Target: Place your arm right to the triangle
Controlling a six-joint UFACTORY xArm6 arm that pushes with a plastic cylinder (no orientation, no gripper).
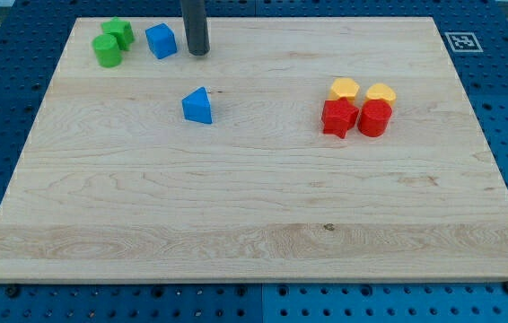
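Observation:
A blue triangle block (pixel 197 106) lies on the wooden board (pixel 254 206), left of centre in the upper half. My tip (pixel 198 52) is at the end of a dark rod coming down from the view's top. It sits directly above the triangle in the view, a clear gap away, and just right of a blue cube (pixel 161 41) without touching it.
Two green blocks (pixel 111 42) sit together at the upper left, left of the blue cube. At the right, two yellow blocks (pixel 362 90) sit just above a red star-like block (pixel 338 117) and a red rounded block (pixel 374 118), all clustered.

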